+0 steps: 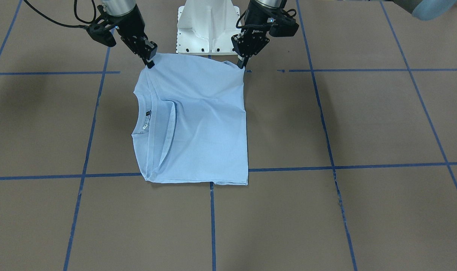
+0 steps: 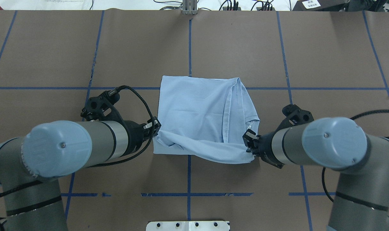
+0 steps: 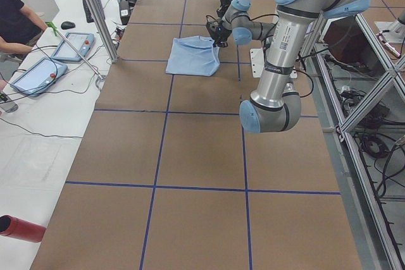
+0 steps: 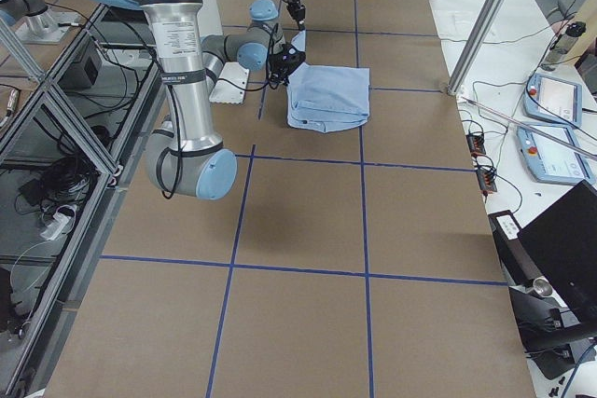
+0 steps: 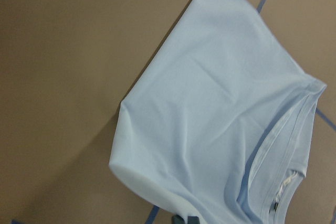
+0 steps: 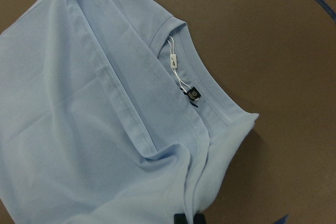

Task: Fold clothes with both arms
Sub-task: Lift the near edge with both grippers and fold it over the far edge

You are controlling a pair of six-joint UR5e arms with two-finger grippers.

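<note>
The pale blue T-shirt [image 1: 198, 124] lies folded into a rectangle on the brown table, its collar and dark neck label [image 1: 148, 113] toward my right arm's side. Its edge nearest the robot is raised off the table at both corners. My left gripper [image 2: 156, 126] is shut on one raised corner, and my right gripper [image 2: 248, 144] is shut on the other, by the collar. In the front view, the left gripper [image 1: 243, 64] and right gripper [image 1: 150, 62] pinch these corners. The wrist views show the shirt [image 5: 210, 103] and its label [image 6: 193, 95] sloping away below the fingertips.
The white pedestal base [image 1: 207, 30] stands just behind the shirt's raised edge. Blue tape lines [image 2: 189, 41] grid the table. A side bench holds control tablets [image 3: 38, 74], with a person [image 3: 16, 20] beside them. A red cylinder [image 3: 19, 229] lies off the table's near end.
</note>
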